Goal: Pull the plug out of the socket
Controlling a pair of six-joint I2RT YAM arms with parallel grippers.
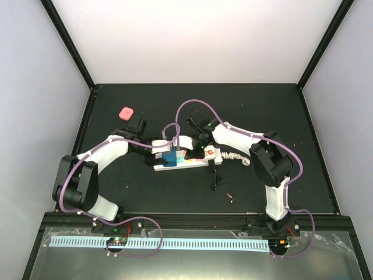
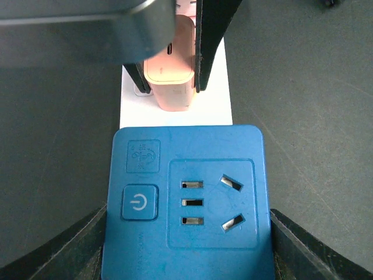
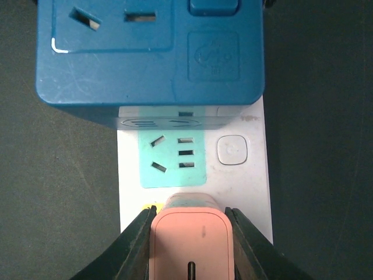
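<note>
The socket (image 1: 189, 161) is a long white power strip lying on the black mat. A pink plug (image 3: 191, 242) stands upright on it, next to a green outlet (image 3: 173, 158). My right gripper (image 3: 191, 233) is shut on the plug, one black finger pressed on each side. A raised blue outlet block (image 2: 186, 204) sits on the strip's left end. My left gripper (image 2: 187, 245) is closed on this block, its fingers touching both sides. The pink plug (image 2: 169, 76) shows just beyond the block. Whether its pins are still seated is hidden.
A white push button (image 3: 232, 150) sits beside the green outlet. The strip's bundled white cord (image 1: 233, 157) lies at its right end. A small pink object (image 1: 125, 112) rests at the back left. Small dark scraps (image 1: 230, 196) lie in front of the strip.
</note>
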